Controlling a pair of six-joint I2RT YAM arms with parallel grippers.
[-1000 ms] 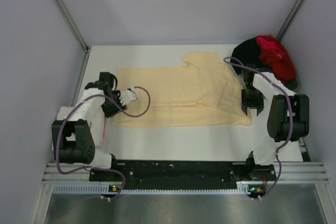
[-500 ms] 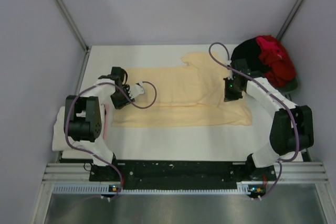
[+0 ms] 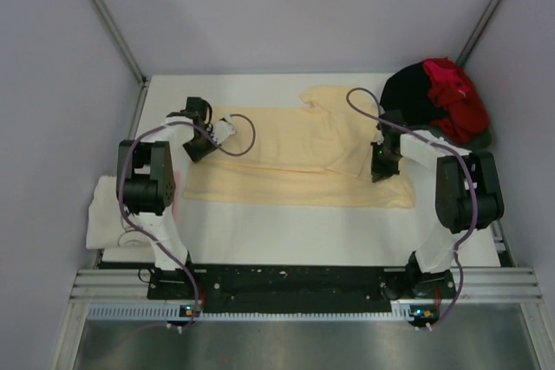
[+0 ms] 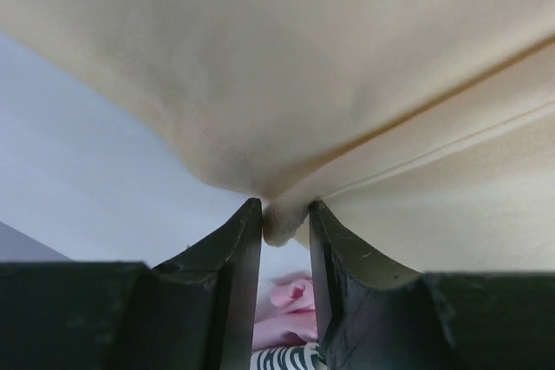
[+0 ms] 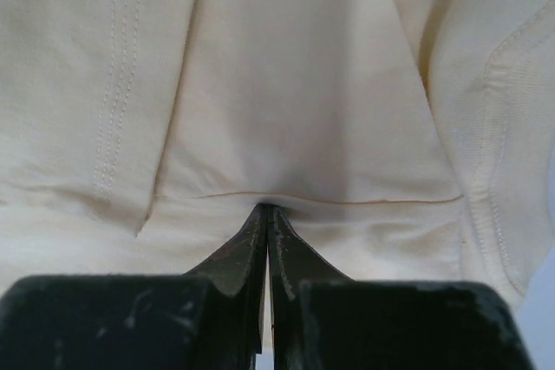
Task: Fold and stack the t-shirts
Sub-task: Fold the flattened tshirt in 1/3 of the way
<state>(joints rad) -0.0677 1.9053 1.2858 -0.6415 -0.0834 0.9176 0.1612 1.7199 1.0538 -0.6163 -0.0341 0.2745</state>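
1. White t-shirt [image 3: 106, 214]: you have it at the near left edge of the table [image 3: 286, 236], beside the left arm's base, lying as a flat pale bundle. In the left wrist view a bit of black-and-white print shows low between the fingers.

2. Pale yellow t-shirt [image 3: 295, 158]: it is spread across the middle of the table, long side running left to right. A lengthwise fold line runs along its near half, and a sleeve sticks out toward the far side.

3. Left gripper [image 3: 227, 129]: it sits at the middle of the shirt's left edge. Its fingers [image 4: 238, 253] stand at a narrow gap with a roll of the yellow hem pinched between them, and the cloth lies low beneath the wrist camera.

4. Right gripper [image 3: 379, 172]: it sits on the shirt's right end, near the sleeve. Its fingers [image 5: 238, 253] are pressed almost together, the tips nipping a folded edge of the yellow cloth.

5. Black t-shirt [image 3: 409, 97]: crumpled in the far right corner, well apart from the white one.

6. Red t-shirt [image 3: 455, 93]: bunched on and against the black one, on its right.
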